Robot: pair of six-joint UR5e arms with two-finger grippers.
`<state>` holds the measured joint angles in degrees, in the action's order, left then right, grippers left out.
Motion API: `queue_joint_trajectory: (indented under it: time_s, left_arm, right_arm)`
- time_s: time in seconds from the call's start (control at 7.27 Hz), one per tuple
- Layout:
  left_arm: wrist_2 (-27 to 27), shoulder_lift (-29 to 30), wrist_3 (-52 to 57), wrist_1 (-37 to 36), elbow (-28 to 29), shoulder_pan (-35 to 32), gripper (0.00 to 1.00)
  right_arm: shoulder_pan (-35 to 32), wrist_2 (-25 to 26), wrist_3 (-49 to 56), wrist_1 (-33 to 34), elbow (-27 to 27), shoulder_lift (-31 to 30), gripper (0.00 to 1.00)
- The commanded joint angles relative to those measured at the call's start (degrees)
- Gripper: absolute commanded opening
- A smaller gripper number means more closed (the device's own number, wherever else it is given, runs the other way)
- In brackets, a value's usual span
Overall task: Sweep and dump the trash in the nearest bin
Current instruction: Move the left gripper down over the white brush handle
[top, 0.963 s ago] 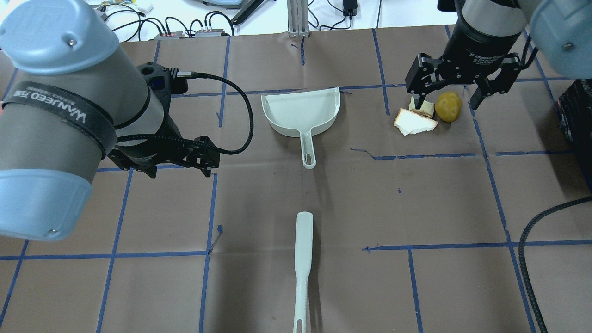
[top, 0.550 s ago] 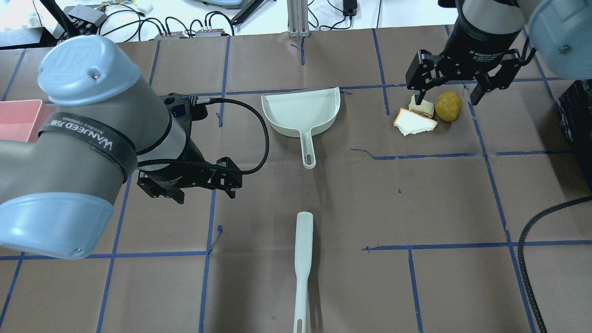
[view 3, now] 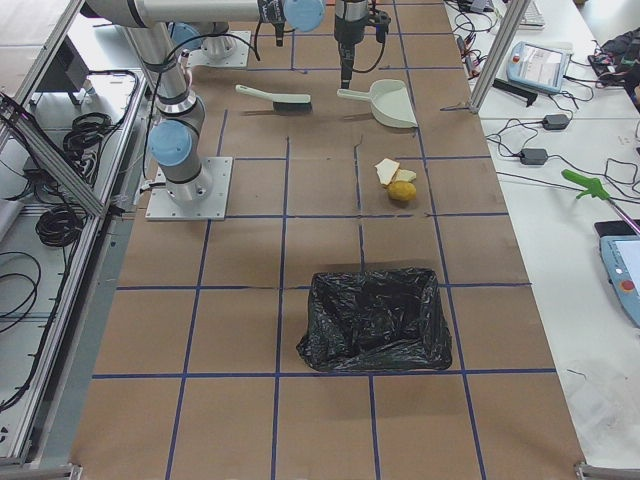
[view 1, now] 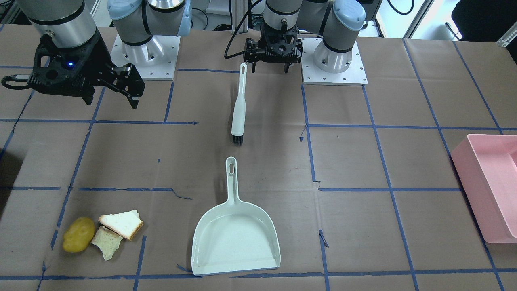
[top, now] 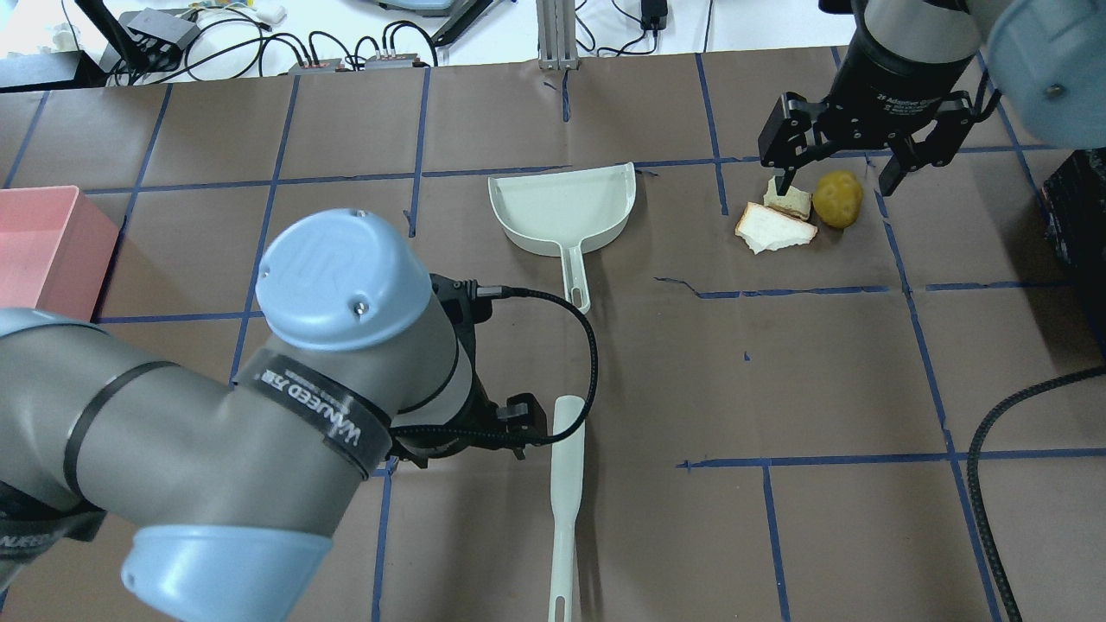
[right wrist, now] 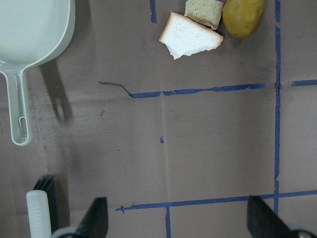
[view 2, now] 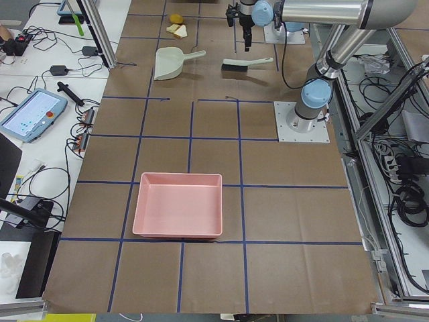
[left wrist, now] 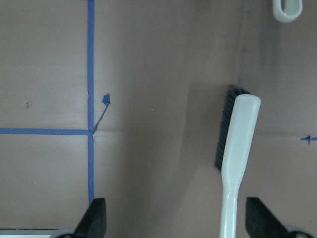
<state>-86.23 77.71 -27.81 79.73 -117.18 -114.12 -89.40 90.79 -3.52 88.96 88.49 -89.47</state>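
The trash lies together at the far right of the table: a yellow-brown lump [top: 838, 199] and two pieces of white bread [top: 775, 226] [top: 788, 200]. My right gripper [top: 836, 177] hangs open, high over the table near them, holding nothing; its wrist view shows the lump [right wrist: 242, 17] and bread [right wrist: 190, 37] far below. A pale green dustpan [top: 562, 207] rests mid-table. The matching brush [top: 566, 484] lies nearer the robot. My left gripper [left wrist: 176, 220] is open above the brush handle [left wrist: 233, 198], which sits nearer one finger, untouched.
A pink bin [top: 43, 250] stands at the table's left end. A bin lined with a black bag [view 3: 375, 320] stands at the right end, closest to the trash. Blue tape lines cross the brown table cover. Cables trail along the far edge.
My left arm has swung from the table's left side toward the centre, bringing its open gripper over the brush handle. The right gripper has not moved and stays open.
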Motion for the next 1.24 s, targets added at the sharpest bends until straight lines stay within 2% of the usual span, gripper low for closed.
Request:
queue_joint_trajectory:
  time_s: [0.0,0.14,0.55,0.83,1.1]
  left_arm:
    - [-0.08,-1.33,-5.40,-7.85,-9.07,-4.50,0.99]
    - [0.01,-1.16,-5.33,-15.84,-12.43,-7.05,0.99]
    - [0.97,1.90,-6.21,-18.82,-13.34,-10.59,0.97]
    - [2.20,7.34,-9.35,-25.65,-13.25,-11.12,0.97]
    - [1.25,9.30,-14.98,-30.14,-13.51,-14.44,0.97]
  right_arm:
    - [0.01,-0.09,0.09,0.07,-0.08,0.00,1.00]
    - [0.01,-0.09,0.09,0.07,-0.08,0.00,1.00]
    - [-0.07,-0.09,0.17,0.16,-0.08,0.00,1.00]
    - [-0.07,-0.35,0.09,0.16,0.01,0.00,1.00]
    - [0.01,-0.44,0.09,0.16,0.01,0.00,1.00]
